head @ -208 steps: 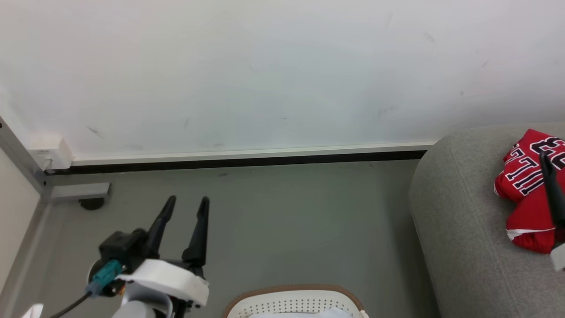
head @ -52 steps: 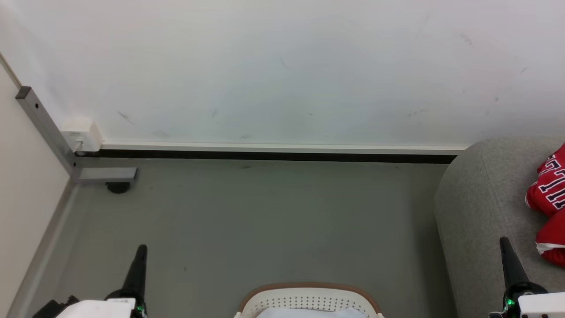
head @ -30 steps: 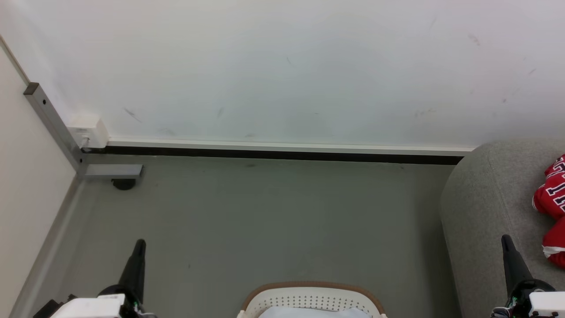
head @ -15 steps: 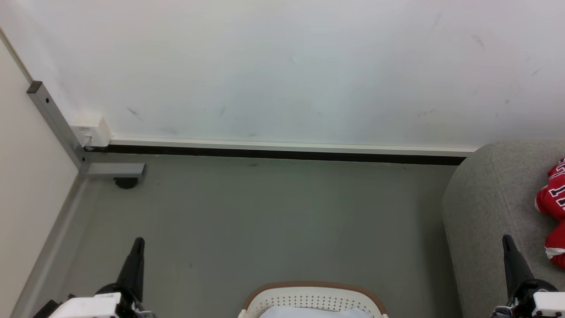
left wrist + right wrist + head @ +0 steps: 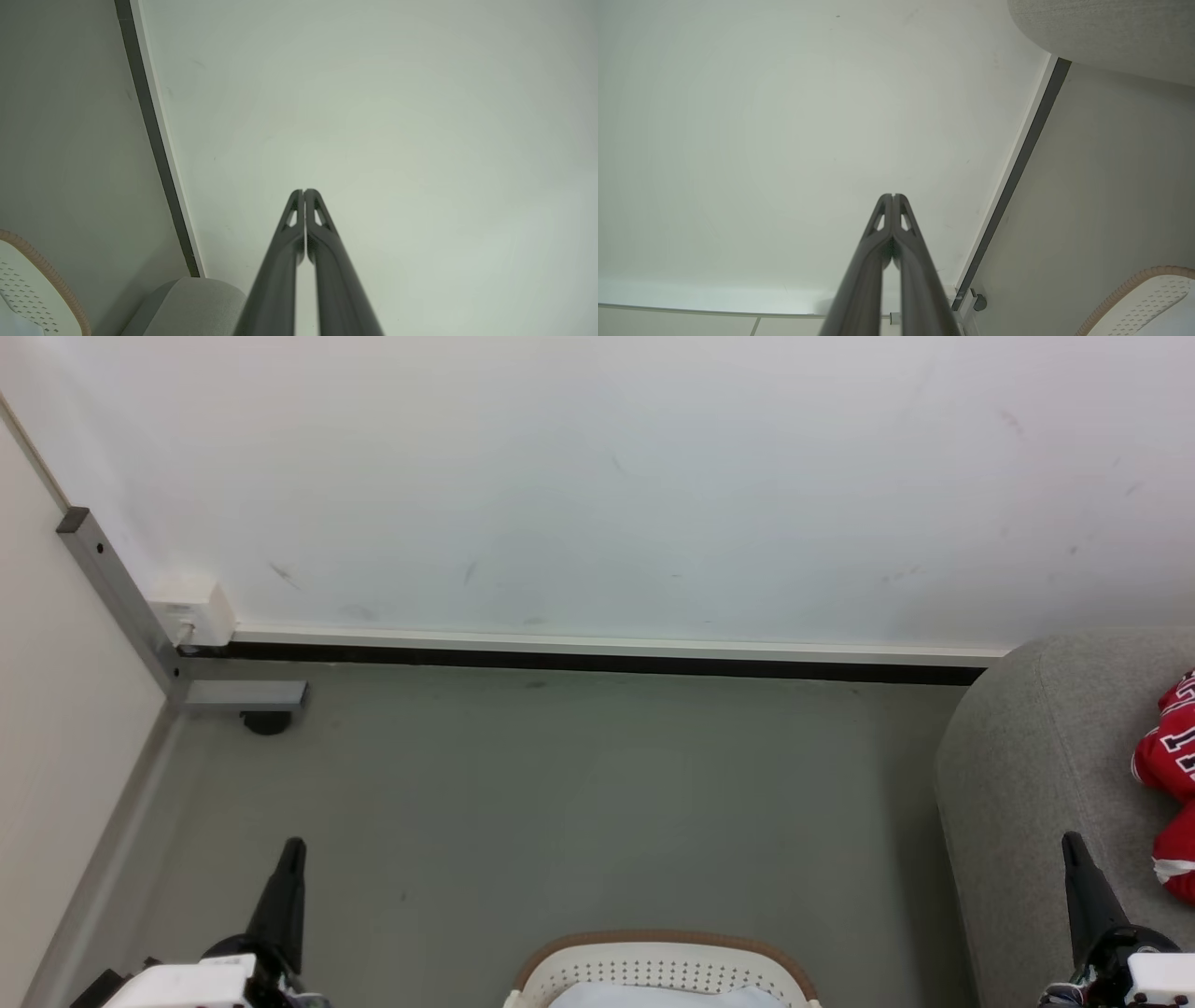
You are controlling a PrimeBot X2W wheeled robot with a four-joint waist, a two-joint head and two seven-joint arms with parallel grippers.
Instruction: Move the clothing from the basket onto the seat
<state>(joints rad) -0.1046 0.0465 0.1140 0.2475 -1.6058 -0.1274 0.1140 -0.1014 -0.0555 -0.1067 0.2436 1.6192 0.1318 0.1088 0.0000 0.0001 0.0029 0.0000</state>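
Red clothing [image 5: 1167, 756] lies on the grey sofa [image 5: 1027, 784] at the head view's right edge, cut off; the basket [image 5: 653, 943] at bottom centre is cut off below its far rim, with something pale [image 5: 653, 997] inside, perhaps more cloth. Left fingers [image 5: 280, 905] and right fingers [image 5: 1083, 896] flank it. Left wrist view, then right: each pair pressed together, holding nothing. Best look down into the basket and spread the fingers before reaching.

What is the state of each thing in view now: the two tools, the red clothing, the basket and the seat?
left tool: shut, holding nothing.
right tool: shut, holding nothing.
clothing: crumpled, lying on the seat.
basket: upright on the floor; something pale inside, unclear what.
seat: bears the clothing.
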